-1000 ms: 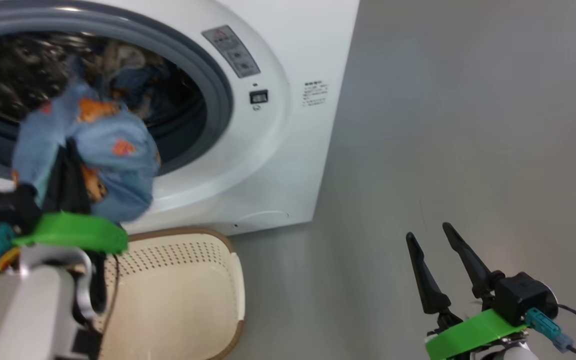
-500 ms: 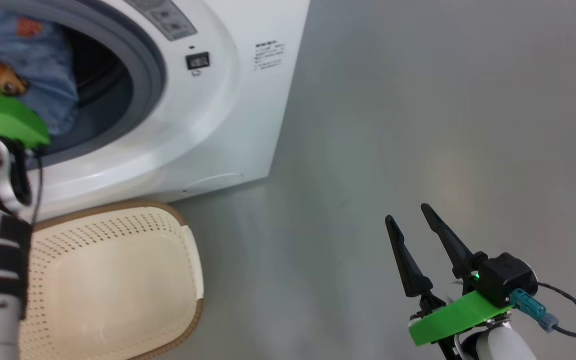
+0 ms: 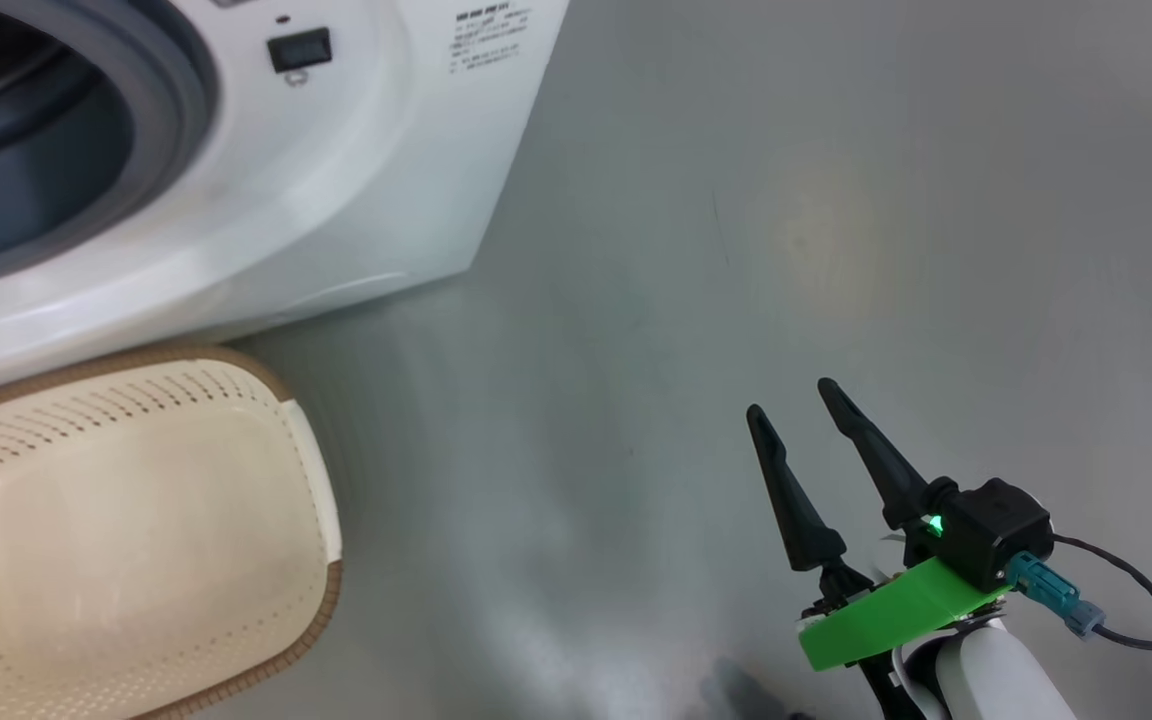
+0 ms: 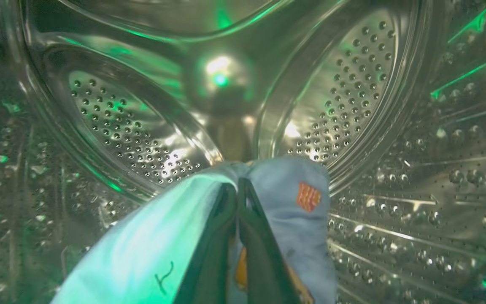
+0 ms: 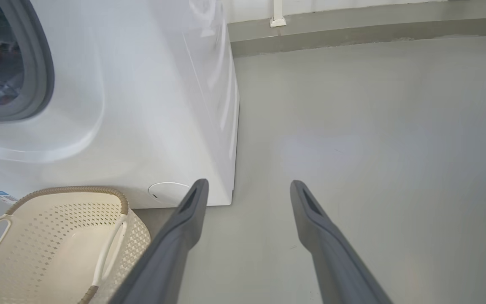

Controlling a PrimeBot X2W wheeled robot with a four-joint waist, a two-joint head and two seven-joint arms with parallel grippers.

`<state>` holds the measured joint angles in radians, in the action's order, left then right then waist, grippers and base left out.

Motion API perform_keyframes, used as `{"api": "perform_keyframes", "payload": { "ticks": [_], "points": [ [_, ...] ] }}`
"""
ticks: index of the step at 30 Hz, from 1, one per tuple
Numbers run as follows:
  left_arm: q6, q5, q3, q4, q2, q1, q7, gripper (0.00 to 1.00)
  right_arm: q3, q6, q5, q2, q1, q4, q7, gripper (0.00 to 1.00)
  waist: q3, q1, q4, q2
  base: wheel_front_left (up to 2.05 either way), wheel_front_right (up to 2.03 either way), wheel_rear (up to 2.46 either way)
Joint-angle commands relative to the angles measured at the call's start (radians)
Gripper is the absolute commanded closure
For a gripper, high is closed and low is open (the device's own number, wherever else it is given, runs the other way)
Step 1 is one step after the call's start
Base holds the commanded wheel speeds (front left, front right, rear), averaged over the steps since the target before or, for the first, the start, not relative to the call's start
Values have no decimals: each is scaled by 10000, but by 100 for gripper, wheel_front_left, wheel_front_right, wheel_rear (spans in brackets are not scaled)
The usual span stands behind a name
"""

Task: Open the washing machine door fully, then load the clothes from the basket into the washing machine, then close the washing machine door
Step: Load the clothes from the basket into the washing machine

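Left wrist view puts the left claw [image 4: 238, 185] deep inside the drum [image 4: 133, 126] of the washing machine [image 3: 336, 200], pinched tight on the clothes [image 4: 298, 219], which drape either side of it, likely carried in for dropping. Well clear, the right claw [image 3: 789, 395] hovers spread wide, holding nothing; the bare basket [image 3: 136, 385] sits to its left.

Soft even light outside, dim green-tinged glare inside the drum [image 4: 352, 84], slight blur

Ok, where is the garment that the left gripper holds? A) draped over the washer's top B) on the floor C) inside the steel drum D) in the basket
C: the left gripper is shut on the clothes, with the perforated drum all around them.
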<state>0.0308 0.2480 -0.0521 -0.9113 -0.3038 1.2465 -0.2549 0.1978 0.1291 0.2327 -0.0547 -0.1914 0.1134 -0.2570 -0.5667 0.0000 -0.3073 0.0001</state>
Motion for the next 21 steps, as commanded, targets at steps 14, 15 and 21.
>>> {"api": "perform_keyframes", "payload": {
  "ticks": [14,15,21],
  "points": [
    [193,-693,245,1136,-588,1571,-67,100,331,16,309,-127,-173,-244,-48,0,-1205,0,-180,-1,0,0,0],
    [159,-735,264,1263,-608,1641,-67,100,331,16,318,-127,-180,-252,-48,0,-1249,0,-186,-1,0,0,0],
    [222,-992,519,2044,-644,1839,-67,100,319,16,361,-130,-220,-261,-48,0,-1429,0,-180,-1,0,0,0]
  ]
}}
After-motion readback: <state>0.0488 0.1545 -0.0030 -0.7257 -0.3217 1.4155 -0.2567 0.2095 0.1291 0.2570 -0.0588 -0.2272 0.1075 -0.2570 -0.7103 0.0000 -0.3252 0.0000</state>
